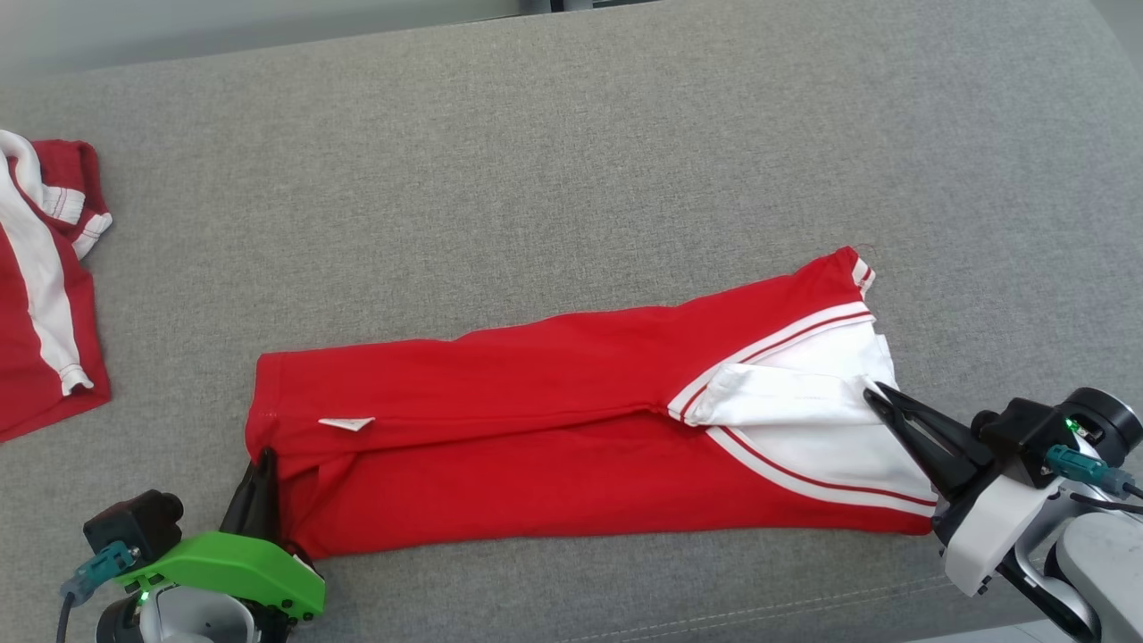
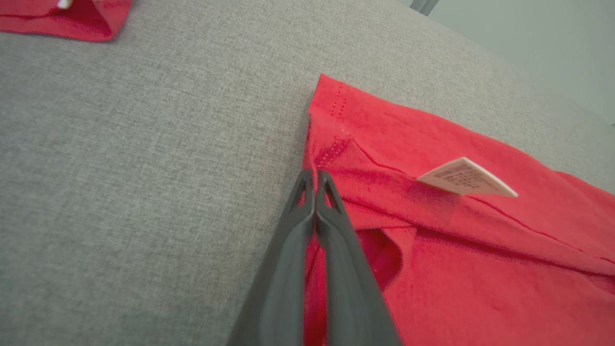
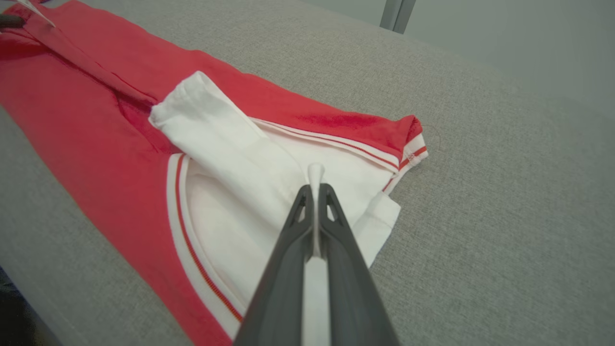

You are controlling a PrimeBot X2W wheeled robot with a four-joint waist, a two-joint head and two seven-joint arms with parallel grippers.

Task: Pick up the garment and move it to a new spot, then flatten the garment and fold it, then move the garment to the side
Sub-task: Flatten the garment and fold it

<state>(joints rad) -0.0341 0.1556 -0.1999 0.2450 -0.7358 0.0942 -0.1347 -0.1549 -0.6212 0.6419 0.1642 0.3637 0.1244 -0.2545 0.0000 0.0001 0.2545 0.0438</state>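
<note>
1. Left gripper (image 1: pixel 264 460), lower left, pinches the shirt (image 1: pixel 536 429) at its red hem; right gripper (image 1: pixel 873 393), lower right, pinches its white end.
2. Shirt lies mid-frame, a long folded strip on grey cushion (image 1: pixel 571 134).
3. Folding seems underway; next, probably open both grippers and let go of the shirt.

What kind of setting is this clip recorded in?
Likely an indoor clothes-folding station: a wide grey woven-fabric upholstered surface, a folded red-and-white garment lying on it, and a second red-and-white garment set aside at the left.
</note>
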